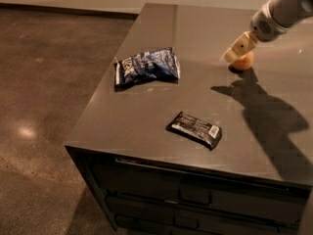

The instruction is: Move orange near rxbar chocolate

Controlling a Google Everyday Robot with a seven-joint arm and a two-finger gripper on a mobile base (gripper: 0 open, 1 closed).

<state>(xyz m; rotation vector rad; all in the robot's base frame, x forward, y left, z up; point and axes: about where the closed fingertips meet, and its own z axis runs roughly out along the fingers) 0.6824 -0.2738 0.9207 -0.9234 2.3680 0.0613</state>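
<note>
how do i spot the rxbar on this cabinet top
Start at the dark cabinet top with drawers below. Near its front edge lies the rxbar chocolate, flat, well away from the pincer at the orange toward the back right. It is black with a small white patch, unlike the bigger blue chip bag.

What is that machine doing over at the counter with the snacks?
A robot arm reaches in over a dark counter, and its claw is right at a small orange toward the back. It has not gripped the fruit. A black chocolate bar lies apart from them, near the front edge, and a blue chip bag lies beyond it.
</note>
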